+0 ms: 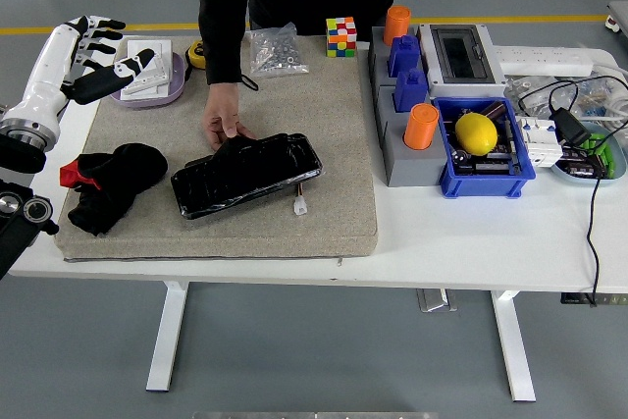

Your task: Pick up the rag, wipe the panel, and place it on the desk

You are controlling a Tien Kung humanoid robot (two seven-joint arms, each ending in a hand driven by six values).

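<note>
A black rag (110, 186) with a red tag lies crumpled on the left part of the beige mat (294, 105). The glossy black panel (246, 174) lies at the mat's middle, and a person's hand (225, 125) rests on its far edge. My left hand (93, 54) hovers raised at the table's far left, above and behind the rag, fingers spread and holding nothing. The right arm is out of sight.
A purple dish (147, 80) with white parts sits under my left hand. A bag of screws (275, 50), a colour cube (340, 35), grey and blue blocks with orange cylinders (422, 126), a blue bin holding a lemon (476, 133), and cables stand to the right.
</note>
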